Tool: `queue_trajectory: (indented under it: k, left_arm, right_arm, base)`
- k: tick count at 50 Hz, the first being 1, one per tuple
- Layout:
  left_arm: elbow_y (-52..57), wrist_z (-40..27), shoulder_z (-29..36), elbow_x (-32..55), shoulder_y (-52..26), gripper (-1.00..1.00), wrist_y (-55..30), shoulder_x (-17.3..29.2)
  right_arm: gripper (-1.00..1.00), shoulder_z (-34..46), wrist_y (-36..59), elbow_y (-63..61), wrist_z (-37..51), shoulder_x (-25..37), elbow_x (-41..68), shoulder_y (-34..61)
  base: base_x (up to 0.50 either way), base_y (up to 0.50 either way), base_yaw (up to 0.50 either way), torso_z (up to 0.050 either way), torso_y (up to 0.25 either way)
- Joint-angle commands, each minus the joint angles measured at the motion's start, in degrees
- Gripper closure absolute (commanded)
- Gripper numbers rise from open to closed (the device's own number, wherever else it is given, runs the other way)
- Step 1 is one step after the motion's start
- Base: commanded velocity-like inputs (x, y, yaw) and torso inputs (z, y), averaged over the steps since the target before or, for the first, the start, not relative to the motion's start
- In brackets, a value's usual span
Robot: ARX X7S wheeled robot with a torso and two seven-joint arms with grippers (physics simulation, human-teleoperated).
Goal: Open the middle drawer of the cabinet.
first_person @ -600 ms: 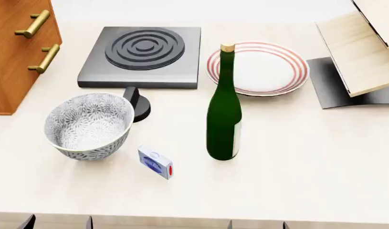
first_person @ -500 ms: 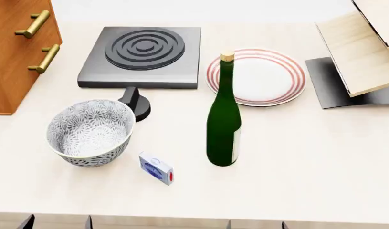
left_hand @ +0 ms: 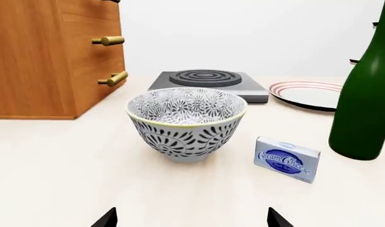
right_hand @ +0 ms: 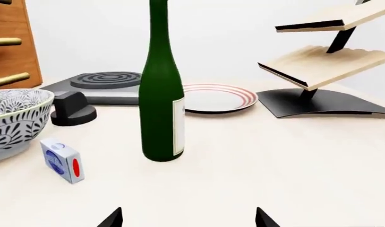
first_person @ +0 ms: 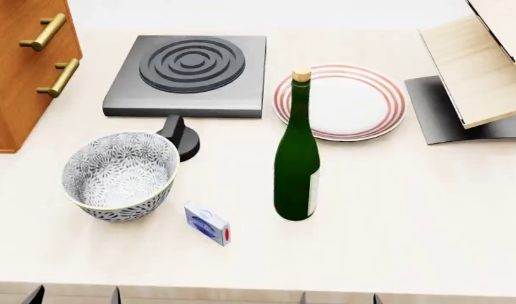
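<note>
The orange-brown cabinet (first_person: pixel 21 95) stands at the table's far left, its front turned toward the stove plate. In the left wrist view the cabinet (left_hand: pixel 35 61) shows two brass bar handles. The upper one (left_hand: pixel 108 40) is on the middle drawer (left_hand: pixel 85 47), which is shut. That handle also shows in the head view (first_person: pixel 44 31) and the right wrist view (right_hand: pixel 6 41). My left gripper (left_hand: pixel 192 222) is open and empty, low at the table's near edge, far from the cabinet. My right gripper (right_hand: pixel 188 221) is open and empty too.
A patterned bowl (first_person: pixel 120 176) sits between my left gripper and the cabinet. A small blue box (first_person: pixel 207 223), a green bottle (first_person: pixel 297 164), a black stove plate (first_person: pixel 190 73) with a knob (first_person: pixel 180 136), a striped plate (first_person: pixel 339 101) and a pale wooden rack (first_person: pixel 482 63) are also on the table.
The bowl, box, bottle and plate sank slightly lower in the head view at first and have since stayed still. The grippers' tips have not moved.
</note>
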State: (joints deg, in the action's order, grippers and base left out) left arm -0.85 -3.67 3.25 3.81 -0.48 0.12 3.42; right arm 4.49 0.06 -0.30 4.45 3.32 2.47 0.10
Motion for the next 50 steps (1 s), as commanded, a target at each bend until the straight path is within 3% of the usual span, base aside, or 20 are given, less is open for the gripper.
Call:
queue_trajectory:
  k: [1,22,39,50]
  left_arm:
    - [-0.41,-0.74,0.70,1.76,0.03,-1.00,0.29,1.01]
    - [20.95,-4.02,0.00,5.49,1.99,-1.00,-9.77,4.25]
    - [39.50,-7.16,-1.32,10.11,-1.32,-1.00,-22.45,6.58]
    - [54.06,-10.22,-4.95,16.61,-2.77,-1.00,-31.96,8.06]
  right_arm:
    - [-1.00,0.99,1.73,-0.94,1.52,1.06,0.94,0.21]
    - [-1.00,1.21,17.11,-24.53,5.42,3.96,1.50,-0.32]
    - [-1.00,2.47,32.60,-43.09,7.96,5.32,0.98,5.18]
    - [-1.00,7.82,43.66,-58.98,10.38,6.16,-2.78,8.55]
  base:
    - [0.00,0.00,0.00,0.000,0.000]
    - [0.00,0.00,0.00,0.000,0.000]
    - [0.00,0.00,0.00,0.000,0.000]
    - [0.00,0.00,0.00,0.000,0.000]
